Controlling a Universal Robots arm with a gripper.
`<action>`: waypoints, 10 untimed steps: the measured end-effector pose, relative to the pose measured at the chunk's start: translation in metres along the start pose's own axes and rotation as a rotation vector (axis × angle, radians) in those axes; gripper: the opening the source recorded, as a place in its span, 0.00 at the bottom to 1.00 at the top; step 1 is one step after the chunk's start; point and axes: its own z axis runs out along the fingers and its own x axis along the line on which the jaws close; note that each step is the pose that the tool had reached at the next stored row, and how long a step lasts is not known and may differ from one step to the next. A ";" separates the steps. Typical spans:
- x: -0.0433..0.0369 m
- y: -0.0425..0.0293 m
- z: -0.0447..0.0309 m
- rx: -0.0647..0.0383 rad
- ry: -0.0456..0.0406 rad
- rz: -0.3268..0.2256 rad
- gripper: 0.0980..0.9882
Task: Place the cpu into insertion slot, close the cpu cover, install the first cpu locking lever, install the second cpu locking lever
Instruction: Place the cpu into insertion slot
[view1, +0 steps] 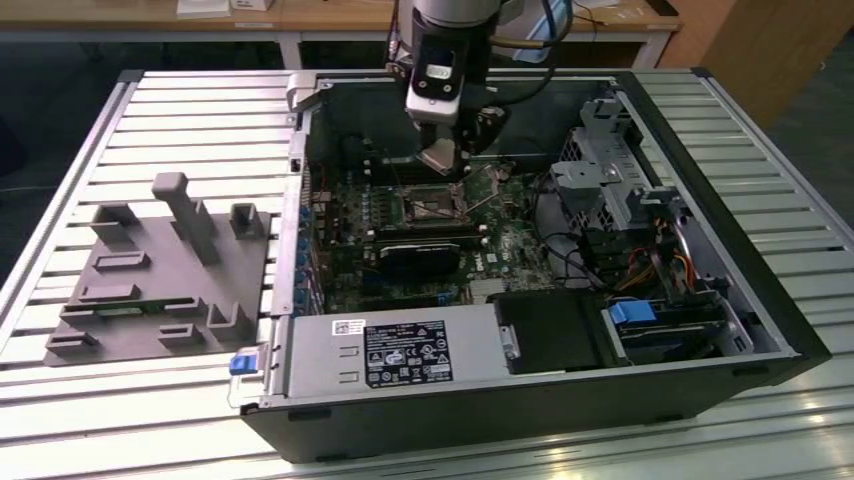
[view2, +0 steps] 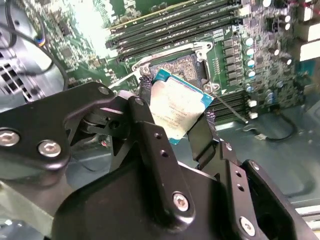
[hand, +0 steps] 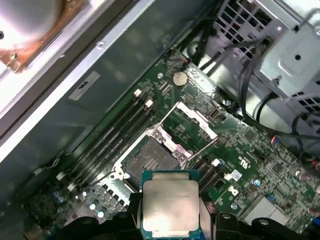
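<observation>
1. Well off the pincer (view1: 441, 160), toward the exterior view's left: grey moulded fixture (view1: 160, 270) lying on the slatted metal surface (view1: 147, 110).
2. Inside the open computer case (view1: 534, 410): pincer clamped on the cpu (view2: 177, 112), black fingers (view2: 150, 135) pressing two opposite edges, silver-tan top turned toward both wrist views.
3. Just beyond the pincer's tips and apart from the held chip: insertion slot (hand: 150, 157) on the green board (hand: 250, 150), dark centre uncovered.
4. Past the slot, farther from the pincer: cpu cover (hand: 197, 119) swung up open, board visible through its square cut-out.
5. Off the pincer toward the exterior view's right: grey metal drive cage (view1: 607, 175) against the case wall.
</observation>
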 end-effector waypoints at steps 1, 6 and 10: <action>0.0000 0.0000 0.0006 0.000 -0.0011 0.018 0.50; 0.0000 -0.0002 0.0042 -0.001 -0.0065 0.109 0.50; -0.0001 -0.0005 0.0080 -0.002 -0.0107 0.181 0.50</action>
